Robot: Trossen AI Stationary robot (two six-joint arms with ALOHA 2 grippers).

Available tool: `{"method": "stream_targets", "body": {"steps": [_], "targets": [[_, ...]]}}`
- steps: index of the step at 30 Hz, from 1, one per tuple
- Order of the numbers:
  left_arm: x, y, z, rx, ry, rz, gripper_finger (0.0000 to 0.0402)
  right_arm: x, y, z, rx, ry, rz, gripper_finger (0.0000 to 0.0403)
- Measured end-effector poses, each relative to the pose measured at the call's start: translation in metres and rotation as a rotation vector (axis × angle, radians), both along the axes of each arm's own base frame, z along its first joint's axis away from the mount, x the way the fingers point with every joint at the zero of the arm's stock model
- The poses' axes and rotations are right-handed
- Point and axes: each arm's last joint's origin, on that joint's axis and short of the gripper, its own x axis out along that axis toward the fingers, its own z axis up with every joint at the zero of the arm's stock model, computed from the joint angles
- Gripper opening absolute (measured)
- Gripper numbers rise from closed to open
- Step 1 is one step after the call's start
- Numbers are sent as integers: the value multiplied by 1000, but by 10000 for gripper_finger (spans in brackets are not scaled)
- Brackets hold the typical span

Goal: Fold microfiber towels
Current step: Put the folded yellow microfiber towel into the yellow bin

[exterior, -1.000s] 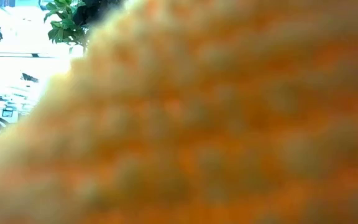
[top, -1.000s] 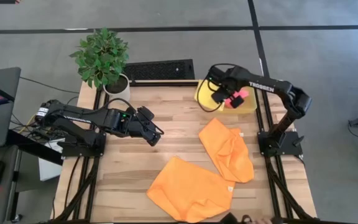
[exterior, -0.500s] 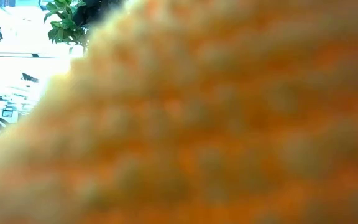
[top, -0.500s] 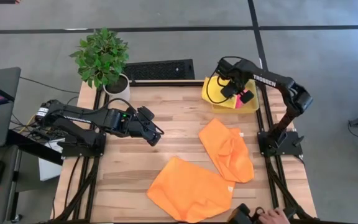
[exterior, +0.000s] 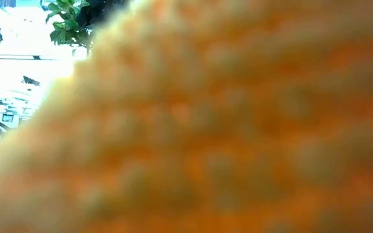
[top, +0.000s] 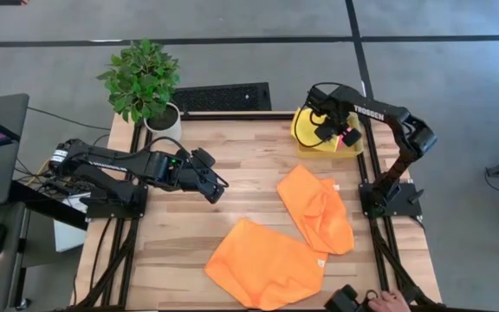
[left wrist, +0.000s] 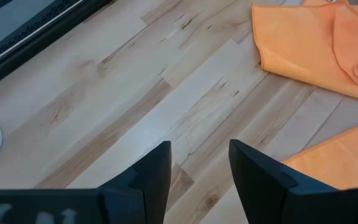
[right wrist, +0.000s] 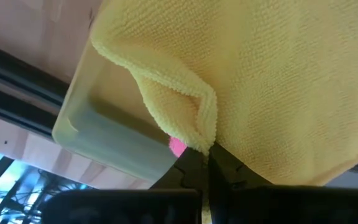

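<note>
My right gripper [top: 330,130] is over the translucent yellow bin [top: 354,152] at the table's far right, shut on the bright yellow towel [right wrist: 278,74], which bunches over the bin. A bit of the pink towel [right wrist: 177,146] shows under it, next to the fingertips. Two orange towels lie on the table: one crumpled [top: 317,208] at the right, one spread [top: 265,264] at the near edge, which blocks the low view [exterior: 238,129]. My left gripper [left wrist: 201,168] is open and empty above the bare wood, left of the middle [top: 217,187]. My right gripper pinches a folded corner of the yellow towel [right wrist: 205,134] between its two shut fingers. The towel spreads away from the fingertips over the bin [right wrist: 98,143]. Whether the fingers also touch the pink towel, I cannot tell.
A potted plant [top: 144,82] and a black keyboard [top: 222,97] sit at the far edge. A person's hand [top: 390,301] with a dark object [top: 345,299] shows at the near right corner. Bare wood lies between the two arms.
My right gripper has moved toward the table's right edge over the bin, still shut on the yellow towel. The towel's left part has been drawn in with it, and the pink patch has shifted right. A person's hand has come further in at the near right corner.
</note>
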Motion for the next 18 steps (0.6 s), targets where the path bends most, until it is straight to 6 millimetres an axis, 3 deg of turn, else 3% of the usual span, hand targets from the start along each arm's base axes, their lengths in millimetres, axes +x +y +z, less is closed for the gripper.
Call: {"method": "stream_targets", "body": {"steps": [11, 18], "targets": [[0, 0, 0, 4, 3, -6, 154, -16, -7, 1, 35, 39, -57, 23], [0, 0, 0, 10, 8, -15, 154, -16, -12, 0, -1, -1, -77, 25]]}}
